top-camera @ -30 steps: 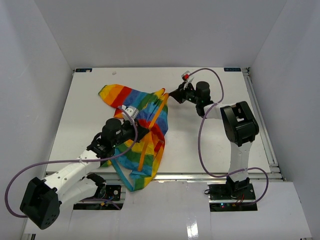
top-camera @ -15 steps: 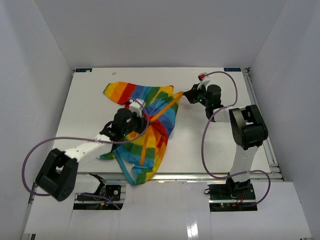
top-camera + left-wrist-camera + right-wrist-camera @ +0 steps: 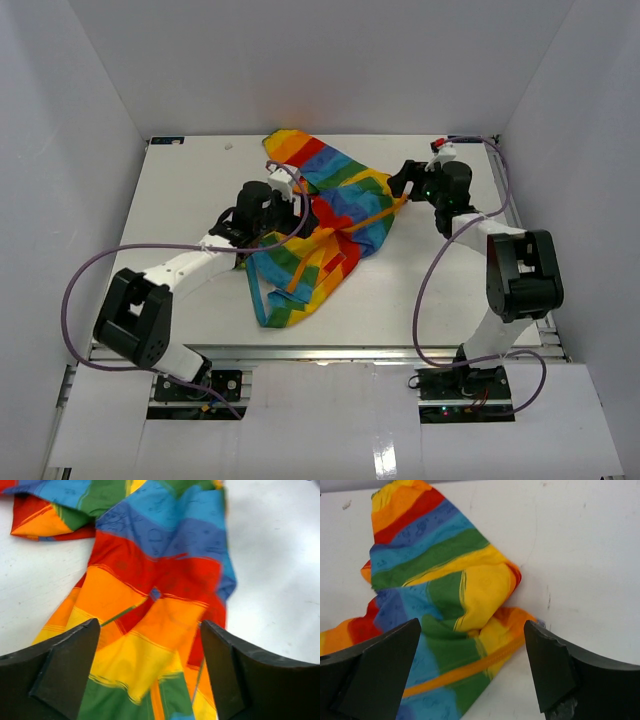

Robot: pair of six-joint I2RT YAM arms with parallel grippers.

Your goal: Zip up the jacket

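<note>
A white table (image 3: 170, 210) carries one crumpled rainbow-striped jacket (image 3: 345, 195), spread from upper centre down toward the frame's lower middle

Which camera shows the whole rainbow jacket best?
The top camera: the whole jacket shows, lying crumpled on the table. The left wrist view shows only some stripes up close; the right wrist view shows only one folded end.

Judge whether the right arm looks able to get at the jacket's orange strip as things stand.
Probably yes: the right hand is open at the jacket edge, and the orange strip lies uncovered right before it.
</note>
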